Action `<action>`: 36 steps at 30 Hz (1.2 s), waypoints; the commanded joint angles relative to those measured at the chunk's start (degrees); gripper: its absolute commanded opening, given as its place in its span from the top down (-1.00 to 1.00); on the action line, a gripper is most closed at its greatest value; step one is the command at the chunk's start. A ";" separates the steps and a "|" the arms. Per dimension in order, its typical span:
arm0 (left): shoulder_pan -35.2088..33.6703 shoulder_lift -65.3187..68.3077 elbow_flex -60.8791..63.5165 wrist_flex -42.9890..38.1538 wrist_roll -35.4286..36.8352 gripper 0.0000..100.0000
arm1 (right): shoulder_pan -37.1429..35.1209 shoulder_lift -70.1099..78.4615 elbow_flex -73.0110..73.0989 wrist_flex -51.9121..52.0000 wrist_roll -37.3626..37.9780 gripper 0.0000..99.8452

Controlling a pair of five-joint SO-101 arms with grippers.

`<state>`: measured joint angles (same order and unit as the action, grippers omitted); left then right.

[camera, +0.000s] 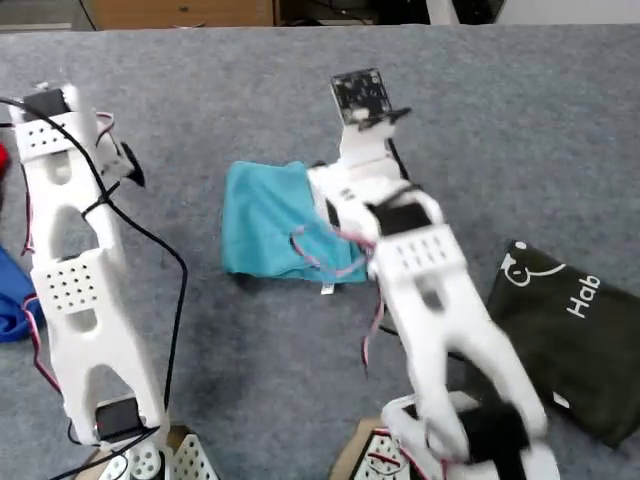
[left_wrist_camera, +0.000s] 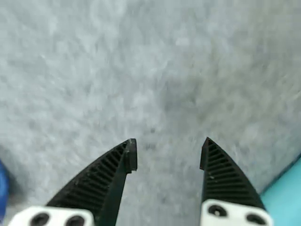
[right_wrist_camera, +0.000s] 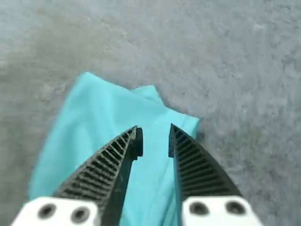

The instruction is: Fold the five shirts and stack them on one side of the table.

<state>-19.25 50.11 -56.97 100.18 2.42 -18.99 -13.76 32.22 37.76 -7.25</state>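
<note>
The teal shirt [camera: 265, 220] lies as a loosely folded bundle in the middle of the table [camera: 500, 130], and the right gripper [right_wrist_camera: 153, 139] hangs directly over it. Its fingers are parted by only a narrow gap and have hold of nothing. Their tips sit above the cloth, close to the shirt's far edge, where a folded corner sticks out. From the right wrist view the shirt runs lengthwise from under the fingers back toward the arm, so most of its cloth lies behind the tips, not ahead of them.

The left gripper [left_wrist_camera: 167, 153] is partly open, empty, and over bare table well apart from the teal shirt, with a corner of the teal cloth at the edge of its view. The right arm is clearly the nearer one, so the next grab looks likely to be its job.

A dark shirt [camera: 560, 340] lies on the opposite side of the teal shirt from the left arm, partly covered by the right arm's base. A blue cloth [camera: 12, 300] lies beyond the left arm from the teal shirt and is cut off at the edge. In the high view the right arm's wrist hides the side of the teal shirt under it, so its full outline and how neatly it is folded are hard to judge.
</note>
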 commanded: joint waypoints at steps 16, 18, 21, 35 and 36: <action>25.49 -11.30 21.01 0.70 -0.97 0.56 | 5.32 44.44 -33.45 3.78 0.88 0.81; 27.34 -15.96 24.62 0.70 -2.64 0.58 | 6.37 46.64 -36.35 5.45 0.97 0.81; 29.63 -23.69 29.98 0.53 -3.16 0.58 | 6.81 49.45 -41.36 9.41 1.05 0.81; 34.37 -35.56 49.58 -7.03 -2.81 0.58 | 6.90 48.66 -55.96 27.96 5.10 0.81; 35.52 -35.56 52.13 -8.35 -2.81 0.58 | 7.52 48.13 -56.84 28.92 5.19 0.81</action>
<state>13.80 17.67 -9.76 95.34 -0.48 -13.19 36.79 -20.00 63.87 -2.51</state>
